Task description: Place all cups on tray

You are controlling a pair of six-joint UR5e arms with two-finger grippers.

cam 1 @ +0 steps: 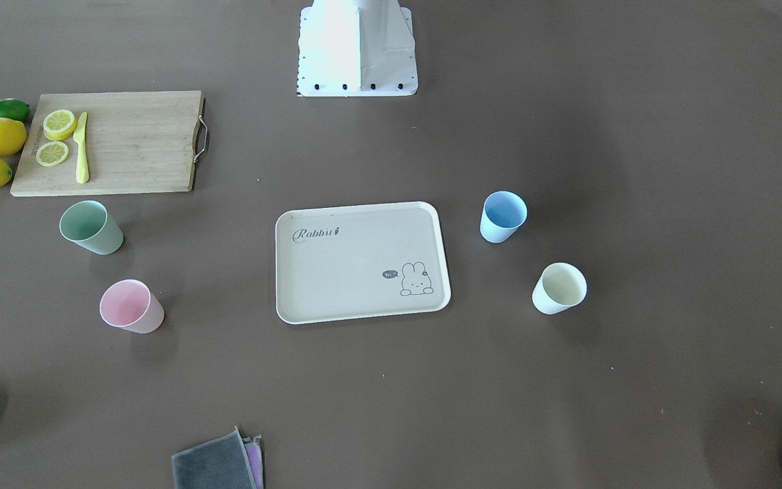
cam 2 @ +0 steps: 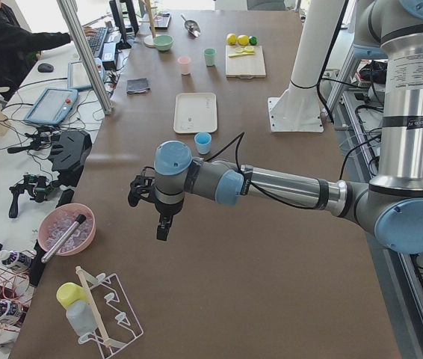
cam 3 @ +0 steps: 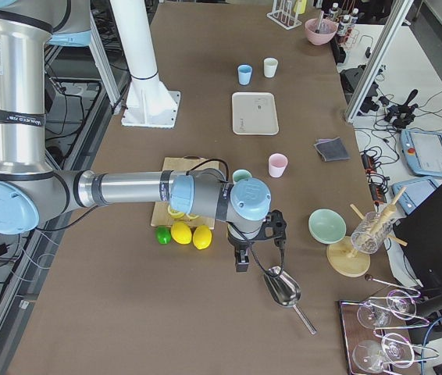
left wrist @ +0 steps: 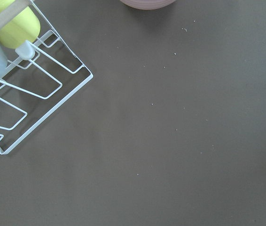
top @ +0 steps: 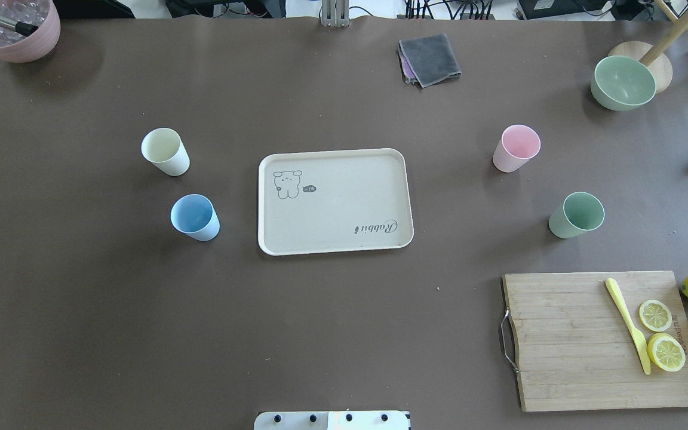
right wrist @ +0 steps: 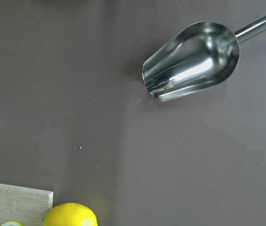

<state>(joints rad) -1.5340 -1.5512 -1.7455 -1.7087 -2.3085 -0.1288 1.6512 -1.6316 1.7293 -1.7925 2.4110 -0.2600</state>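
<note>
Steel scoop (right wrist: 191,61), lemon (right wrist: 70,214), board corner (right wrist: 15,205)

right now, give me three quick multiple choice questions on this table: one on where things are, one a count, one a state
1. Which cups stand on the robot's left of the tray?
A. pink cup and green cup
B. pale yellow cup and light blue cup
C. pink cup and light blue cup

2. How many cups are on the tray?
A. none
B. two
C. four

3. How do the four cups stand?
A. all upside down
B. all upright, mouths up
C. two on their sides

Answers:
1 B: in the overhead view those two stand left of the tray, which is the robot's left.
2 A: the tray holds nothing and every cup stands on the table.
3 B: each cup's open mouth faces up.
</note>
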